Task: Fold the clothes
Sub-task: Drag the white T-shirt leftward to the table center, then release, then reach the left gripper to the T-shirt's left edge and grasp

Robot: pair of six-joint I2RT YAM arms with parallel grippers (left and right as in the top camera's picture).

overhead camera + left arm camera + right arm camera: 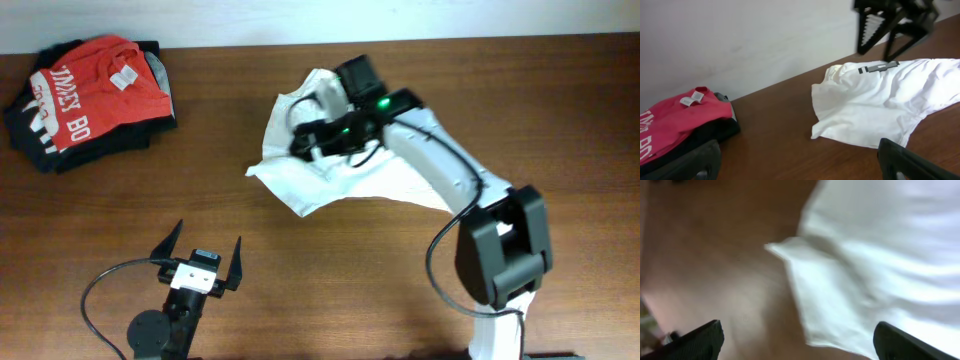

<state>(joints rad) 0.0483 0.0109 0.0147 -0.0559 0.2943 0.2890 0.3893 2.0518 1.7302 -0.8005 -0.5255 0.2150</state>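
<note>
T-shirt (345,182), white and crumpled, lies on desk (330,295) directly beneath right hand (798,326), which gapes wide, holding nothing; left hand (205,245), likewise wide open and empty, sits well short of it.

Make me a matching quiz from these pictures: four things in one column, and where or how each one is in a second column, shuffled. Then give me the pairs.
Column A
1. white T-shirt
2. red shirt
3. left gripper
4. right gripper

Column B
a. open, above the white cloth
b. crumpled, mid-scene
c. open, away from all cloth
d. lying on the dark garments, far left

Pairs: 1-b; 2-d; 3-c; 4-a
</note>
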